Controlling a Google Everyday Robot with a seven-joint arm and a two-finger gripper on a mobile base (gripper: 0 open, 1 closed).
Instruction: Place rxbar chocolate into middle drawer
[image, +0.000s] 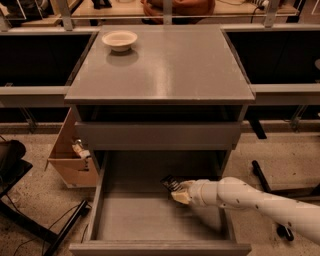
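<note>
The middle drawer (150, 220) is pulled wide open at the bottom of the camera view, with its flat grey floor showing. My white arm reaches in from the right. My gripper (176, 191) hangs over the drawer's right middle, a little above the floor. It is shut on the rxbar chocolate (169, 182), a small dark bar that sticks out up and to the left of the fingertips.
The grey cabinet top (160, 70) carries a cream bowl (119, 40) at its back left. A closed drawer front (157, 135) sits above the open drawer. An open cardboard box (72, 155) stands on the floor at the left. Dark chair legs lie at the lower left.
</note>
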